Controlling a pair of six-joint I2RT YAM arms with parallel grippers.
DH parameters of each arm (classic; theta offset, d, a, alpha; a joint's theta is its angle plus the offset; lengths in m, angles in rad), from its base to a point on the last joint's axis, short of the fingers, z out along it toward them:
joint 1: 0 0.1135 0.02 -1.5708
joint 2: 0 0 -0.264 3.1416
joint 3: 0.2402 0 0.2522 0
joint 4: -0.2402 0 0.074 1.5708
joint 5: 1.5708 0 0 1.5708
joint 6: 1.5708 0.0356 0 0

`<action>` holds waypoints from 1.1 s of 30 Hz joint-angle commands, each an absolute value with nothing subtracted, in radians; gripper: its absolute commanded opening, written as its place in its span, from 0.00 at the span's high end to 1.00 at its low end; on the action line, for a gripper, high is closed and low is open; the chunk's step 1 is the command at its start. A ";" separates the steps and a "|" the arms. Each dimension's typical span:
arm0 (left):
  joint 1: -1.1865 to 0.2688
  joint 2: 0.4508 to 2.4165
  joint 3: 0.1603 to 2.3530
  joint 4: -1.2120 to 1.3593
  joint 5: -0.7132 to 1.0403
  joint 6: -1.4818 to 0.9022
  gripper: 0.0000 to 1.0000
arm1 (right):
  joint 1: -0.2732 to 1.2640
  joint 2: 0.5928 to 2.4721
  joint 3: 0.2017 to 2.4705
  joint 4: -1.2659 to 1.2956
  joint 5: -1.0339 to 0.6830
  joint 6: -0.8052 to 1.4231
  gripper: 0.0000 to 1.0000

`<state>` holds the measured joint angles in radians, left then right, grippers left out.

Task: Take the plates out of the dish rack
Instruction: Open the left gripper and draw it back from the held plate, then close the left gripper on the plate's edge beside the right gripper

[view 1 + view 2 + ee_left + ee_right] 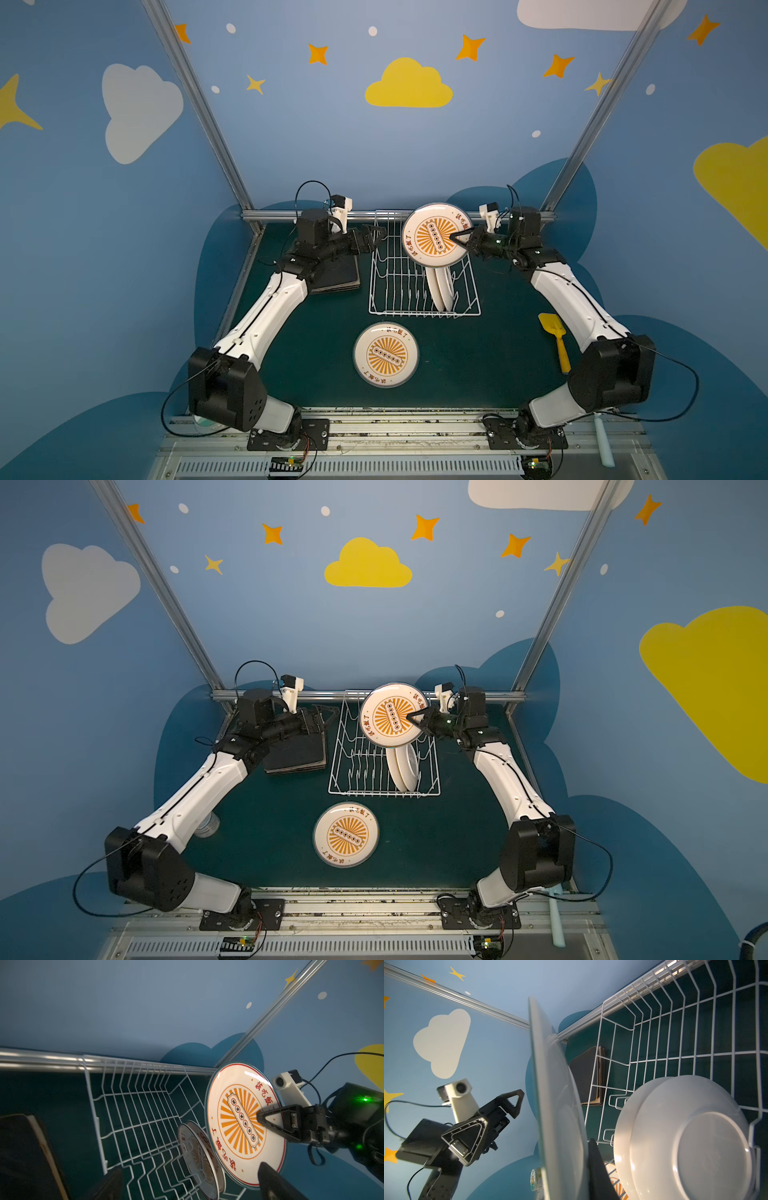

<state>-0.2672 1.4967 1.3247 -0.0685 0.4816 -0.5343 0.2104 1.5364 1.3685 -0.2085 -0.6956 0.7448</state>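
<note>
Rim of the raised plate (245,1130): red Chinese characters 該吃飯了, printed twice, at opposite edges; one print is partly covered.
Centre banner of the raised plate: six small characters in a row, each in a round frame, too small to read.
Rim of the flat plate (385,354), on the table (457,374) towards the middle of its front edge: the same red print twice, very small in both top views.
Rim of the standing plate (199,1159) in the dish rack (133,1105): red characters, blurred, not readable.
Label of the round tub (536,1180): tiny print, not readable.
</note>
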 commanded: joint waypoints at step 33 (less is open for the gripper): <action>-0.353 1.813 1.508 0.123 0.887 -0.855 0.36 | 0.225 1.571 1.394 -0.202 -0.859 0.718 1.00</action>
<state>-0.3542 1.8057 1.4830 0.1204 0.8978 -0.8764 0.2180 1.5745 1.3685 -0.2214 -0.8234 0.7319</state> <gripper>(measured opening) 0.660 0.123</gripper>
